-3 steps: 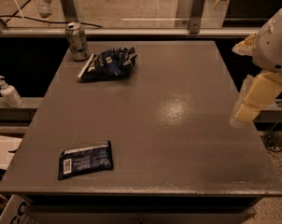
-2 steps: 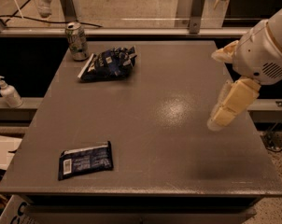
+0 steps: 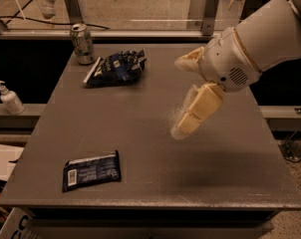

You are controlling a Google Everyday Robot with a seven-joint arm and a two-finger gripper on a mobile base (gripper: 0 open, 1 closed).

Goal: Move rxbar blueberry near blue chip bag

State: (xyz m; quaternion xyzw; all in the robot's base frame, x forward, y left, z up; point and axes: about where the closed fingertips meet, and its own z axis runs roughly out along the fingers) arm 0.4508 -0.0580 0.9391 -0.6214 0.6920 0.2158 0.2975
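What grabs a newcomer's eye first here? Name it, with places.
The big white arm extending in from the right, its gripper open above the table's middle. Next, the rxbar blueberry lying flat at the front left, far from the blue chip bag beside a can at the back left.

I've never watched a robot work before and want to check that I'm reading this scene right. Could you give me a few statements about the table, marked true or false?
1. The snack bar lies near the front left corner of the table. True.
2. The gripper holds the snack bar. False: it hangs over the right middle of the table, open and empty, well apart from the bar.
3. The drink can stands upright next to the blue chip bag. True.
4. The snack bar touches the chip bag. False: bare table lies between them.
5. The pump bottle stands on the table. False: it stands on a ledge to the table's left.
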